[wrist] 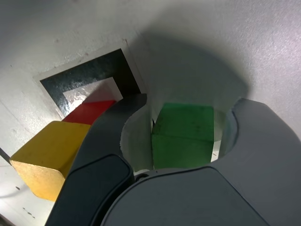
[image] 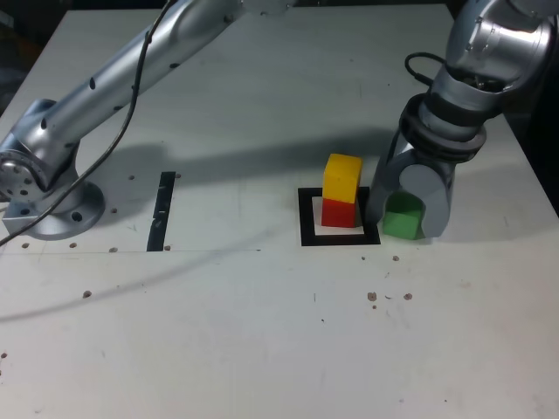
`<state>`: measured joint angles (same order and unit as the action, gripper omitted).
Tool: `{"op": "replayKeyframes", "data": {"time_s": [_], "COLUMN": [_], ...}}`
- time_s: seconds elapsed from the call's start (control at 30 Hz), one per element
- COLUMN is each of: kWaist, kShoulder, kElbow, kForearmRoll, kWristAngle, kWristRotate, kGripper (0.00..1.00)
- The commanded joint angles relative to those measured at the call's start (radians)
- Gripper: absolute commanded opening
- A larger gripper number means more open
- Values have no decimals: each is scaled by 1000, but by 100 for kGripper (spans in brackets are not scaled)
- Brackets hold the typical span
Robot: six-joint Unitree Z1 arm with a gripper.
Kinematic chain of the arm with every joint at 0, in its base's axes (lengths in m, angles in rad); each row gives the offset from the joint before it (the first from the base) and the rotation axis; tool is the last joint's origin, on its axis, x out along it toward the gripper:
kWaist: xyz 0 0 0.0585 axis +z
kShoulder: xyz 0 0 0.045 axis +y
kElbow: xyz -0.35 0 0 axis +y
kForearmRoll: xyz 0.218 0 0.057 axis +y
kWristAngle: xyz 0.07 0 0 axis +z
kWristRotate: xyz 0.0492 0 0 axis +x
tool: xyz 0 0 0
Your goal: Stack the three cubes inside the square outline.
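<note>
A yellow cube [image: 342, 177] stands on a red cube [image: 339, 213] inside the square outline [image: 307, 218], a black tape frame with a white centre. The green cube [image: 403, 218] sits on the table just to the exterior view's right of the outline. My gripper [image: 403, 209] is down over it, one jaw on each side. In the wrist view the green cube [wrist: 183, 136] lies between the grey jaws, which stand close to its sides. Whether they press on it I cannot tell. The yellow cube [wrist: 49, 155] and red cube [wrist: 91, 110] show beside one jaw.
The arm's base [image: 44, 188] is bolted at the exterior view's left, with a cable running along the arm. A straight black tape strip [image: 163, 209] lies between the base and the outline. The white table [image: 262, 332] carries small screw holes.
</note>
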<state>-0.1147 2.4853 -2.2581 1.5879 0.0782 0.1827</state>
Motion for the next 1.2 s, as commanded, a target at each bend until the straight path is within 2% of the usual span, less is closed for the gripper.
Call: {"op": "replayKeyframes", "data": {"time_s": [0.0,0.1,0.3,0.43,0.53,0.7,0.8,0.93,1.17], "kWaist": [-1,-2,-4,-22,-57,-119,-128,-102,-21], "kShoulder": [5,3,-5,-55,-131,-271,-350,-440,-495], "kElbow": [-2,-1,-6,-28,-69,-119,-73,52,225], "kForearmRoll": [6,5,12,25,34,47,50,50,49], "kWristAngle": [13,23,13,13,39,109,128,129,114], "kWristRotate": [-1,0,12,20,27,39,41,40,37], "kGripper": [14,14,14,13,12,10,10,10,10]}}
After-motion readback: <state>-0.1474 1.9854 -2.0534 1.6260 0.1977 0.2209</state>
